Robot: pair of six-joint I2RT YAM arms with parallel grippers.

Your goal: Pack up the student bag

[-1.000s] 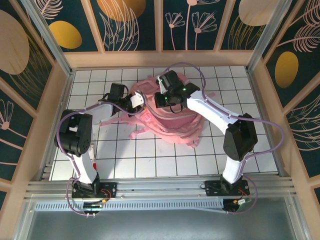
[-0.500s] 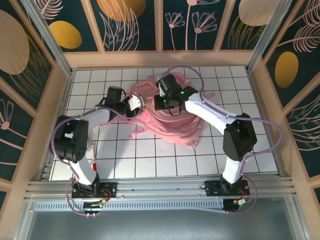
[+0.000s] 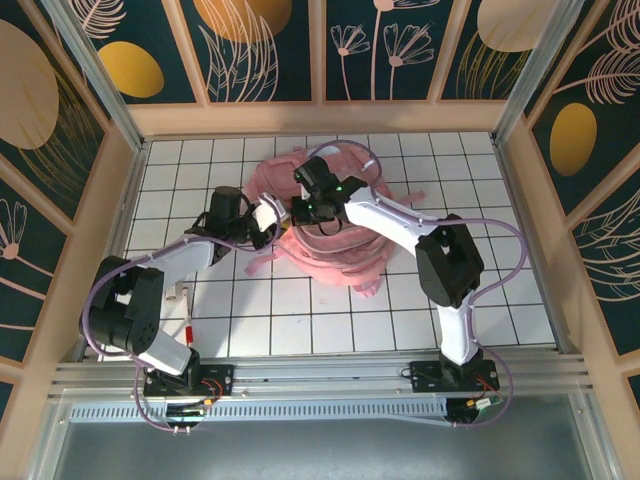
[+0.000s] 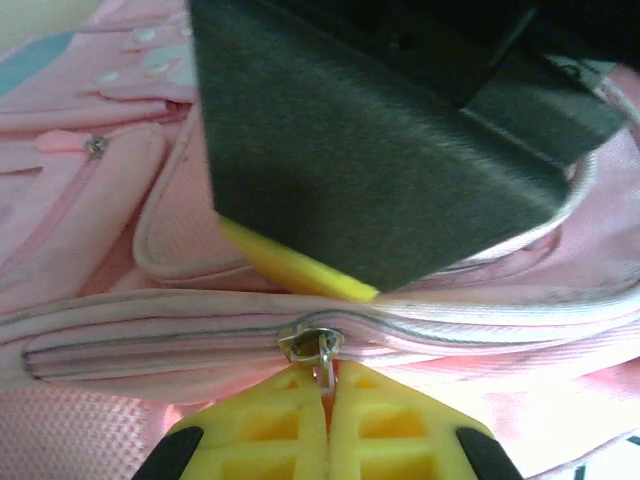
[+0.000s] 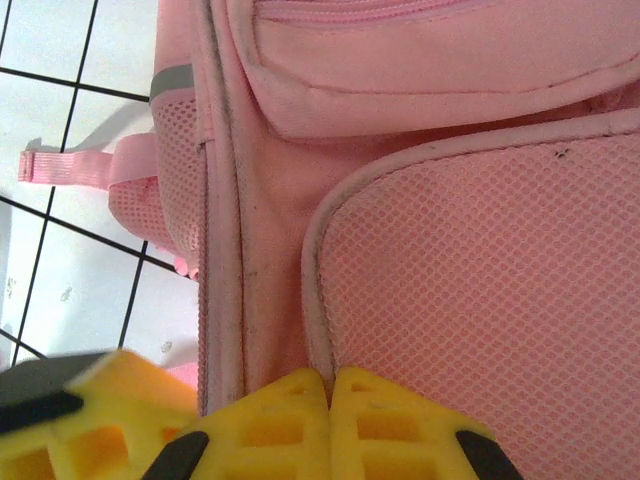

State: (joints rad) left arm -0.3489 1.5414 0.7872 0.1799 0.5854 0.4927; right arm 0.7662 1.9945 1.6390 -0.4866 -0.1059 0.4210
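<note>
The left gripper [image 4: 327, 388] has its yellow fingers pressed together, pinching the small metal zipper pull [image 4: 320, 347] on a zip of the large soft pink fabric student bag [image 4: 90, 240]. The right gripper [image 5: 330, 388] is likewise closed, nipping the bag's piped seam at the edge of a pink mesh panel [image 5: 480, 280]. The two grippers sit just beside each other. The bag lies slumped on the white tiled table [image 3: 300, 320], toward its far side, straps splayed.
</note>
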